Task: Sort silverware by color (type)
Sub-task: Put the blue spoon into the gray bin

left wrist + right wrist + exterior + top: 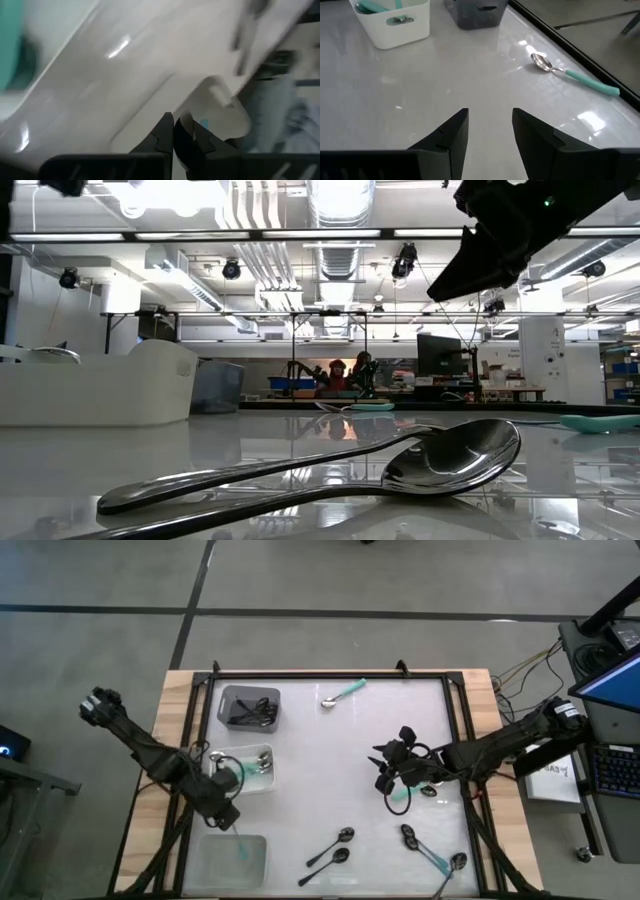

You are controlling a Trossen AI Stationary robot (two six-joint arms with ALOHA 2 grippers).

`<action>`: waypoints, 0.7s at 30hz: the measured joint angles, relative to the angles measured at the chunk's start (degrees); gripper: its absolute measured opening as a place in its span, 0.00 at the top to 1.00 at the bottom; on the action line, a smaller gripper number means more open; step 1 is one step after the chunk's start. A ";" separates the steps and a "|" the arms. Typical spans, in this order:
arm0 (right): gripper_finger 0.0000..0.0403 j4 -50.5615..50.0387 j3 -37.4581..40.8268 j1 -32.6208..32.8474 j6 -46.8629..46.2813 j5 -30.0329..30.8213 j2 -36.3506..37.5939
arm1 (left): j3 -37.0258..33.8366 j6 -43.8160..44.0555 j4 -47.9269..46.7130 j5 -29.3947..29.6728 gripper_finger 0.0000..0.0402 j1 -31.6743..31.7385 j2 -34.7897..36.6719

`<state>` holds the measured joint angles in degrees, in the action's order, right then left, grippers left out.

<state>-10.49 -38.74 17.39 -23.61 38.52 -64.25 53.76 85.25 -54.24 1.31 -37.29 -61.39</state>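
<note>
Three bins line the left side of the high view. The grey bin (pixel 249 707) at upper left carries a dark tangle of black spoons (pixel 255 712). Below it, the white bin (pixel 250 771) holds spoons with teal handles, partly covered by the left arm. At the bottom left, the clear bin (pixel 232 858) has a teal spoon handle hanging over it from the left gripper.

Over to the claws. The right gripper (pixel 490 131) sits right of centre in the high view, jaws standing partly open with nothing between them, only bare table (pixel 330 770) seen through the gap. The left gripper (pixel 176 134) is pressed fully closed, fingers meeting, hovering at the white bin's edge; a teal-handled spoon is pinched between them.

Poses: the left arm reaches in diagonally from the upper left, wrist over the white and clear bins. The right arm stretches in from the right edge, nearly level, wrist pointing toward the centre.

Loose silverware on the table: a silver-bowled spoon with teal handle (pixel 342 693) near the top edge, two black spoons (pixel 330 852) at lower centre, and two more teal-handled spoons (pixel 432 855) at lower right. In the low view a shiny spoon (pixel 330 468) lies right before the lens.
</note>
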 joint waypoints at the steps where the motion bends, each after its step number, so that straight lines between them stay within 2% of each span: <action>1: 0.64 0.01 0.19 0.00 -0.10 0.00 0.00 | 0.00 1.50 -1.08 -0.49 1.00 -0.56 -0.08; 4: 0.64 0.05 0.84 0.00 -1.68 0.00 -0.02 | 0.00 2.66 -1.36 -2.27 1.00 -1.56 -0.10; 12: 0.65 0.01 3.44 0.00 -5.07 0.00 -0.02 | 0.00 4.08 -1.32 -12.68 1.00 -1.69 -3.47; 21: 0.65 0.08 6.23 0.00 -6.59 0.00 -0.02 | 0.00 2.59 -0.82 -17.51 1.00 -1.93 -10.07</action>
<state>-10.41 -32.51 17.39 -30.20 38.52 -64.27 53.76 87.83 -55.05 -16.20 -39.22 -71.46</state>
